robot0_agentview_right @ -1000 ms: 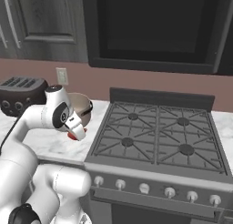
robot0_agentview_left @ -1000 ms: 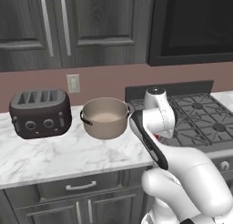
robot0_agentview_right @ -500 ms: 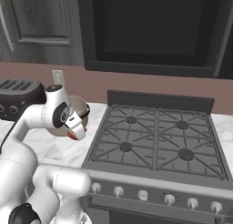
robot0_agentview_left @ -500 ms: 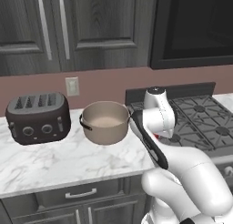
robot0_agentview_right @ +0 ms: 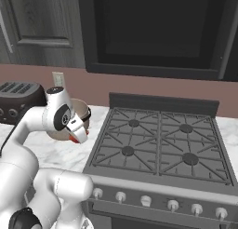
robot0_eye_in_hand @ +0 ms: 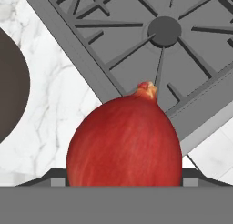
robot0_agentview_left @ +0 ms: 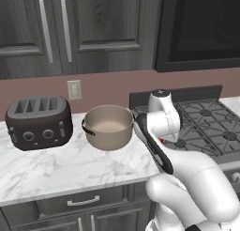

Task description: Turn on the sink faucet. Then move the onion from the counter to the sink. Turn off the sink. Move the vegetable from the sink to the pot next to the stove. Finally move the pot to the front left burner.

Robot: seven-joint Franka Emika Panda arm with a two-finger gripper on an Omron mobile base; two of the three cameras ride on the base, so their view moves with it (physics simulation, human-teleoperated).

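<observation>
Toaster (robot0_agentview_left: 38, 122) stands at the far left of the counter (robot0_agentview_left: 70, 169), a dark four-slot box with knobs on its front, well to the left of the pot. Pot (robot0_agentview_left: 109, 127) comes next, tan-brown and round with a dark side handle, sitting on the marble between the toaster and the stove; from the left base view its inside looks bare. Just right of the pot the white arm bends down over the seam where the counter meets the stove (robot0_agentview_right: 160, 146), and the gripper (robot0_agentview_right: 74, 138) hangs beside the pot's right rim, above that edge of the marble. The onion (robot0_eye_in_hand: 124, 141) sits between the fingers, a glossy red bulb with its small tip pointing away from the hand; in the hand view it rises straight from the finger tips, and a sliver of red shows under the hand in the right base view (robot0_agentview_right: 73, 139). The jaws stand wide, clamped on the onion. Behind the onion in the hand view lie the marble, the dark curve of the pot at the left, and the grate of the nearest burner at the right. Right of the pot and arm, the black grates spread across the stove.
</observation>
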